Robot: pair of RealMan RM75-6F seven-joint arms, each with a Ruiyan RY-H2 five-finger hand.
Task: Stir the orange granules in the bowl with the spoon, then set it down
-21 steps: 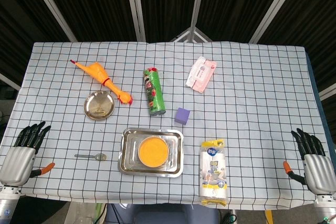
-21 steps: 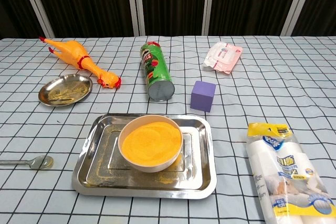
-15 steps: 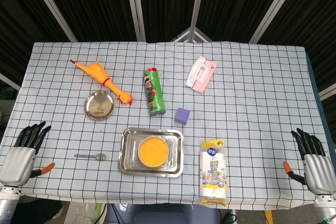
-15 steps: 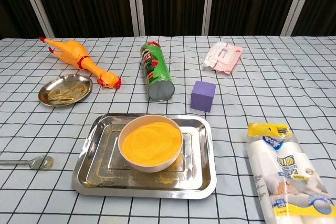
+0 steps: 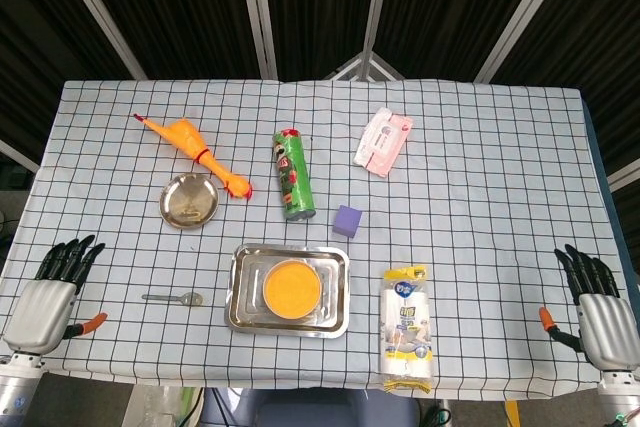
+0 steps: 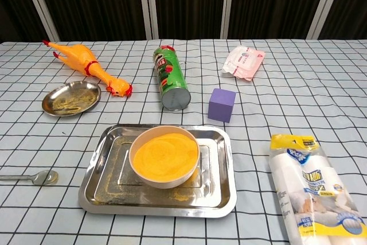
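- Orange granules (image 5: 292, 287) fill the bowl (image 5: 292, 269), which sits in a steel tray (image 5: 240, 309) at lower centre of the head view; the heap looks smooth, so I judge that stirring has not begun.
- In the same view the left hand (image 5: 48, 297) at the lower left corner has shifted a little to the right and lower since half a second ago, with its fingers spread and nothing in them. I read this as the start of a reach for the spoon.
- The spoon (image 5: 172, 298) lies flat on the checked surface (image 5: 480, 177), left of the tray and to the right of the left hand, near it but clearly apart, its bowl end pointing toward the tray.
- The right hand (image 5: 598, 309) at the lower right corner has not moved; its fingers are apart and empty, well away from the spoon.
- In the chest view neither hand shows. The spoon (image 6: 30, 177) sits at the lower left edge, unchanged, left of the tray (image 6: 221, 199), and the bowl (image 6: 137, 171) of granules (image 6: 165, 154) stands in the tray at lower centre.
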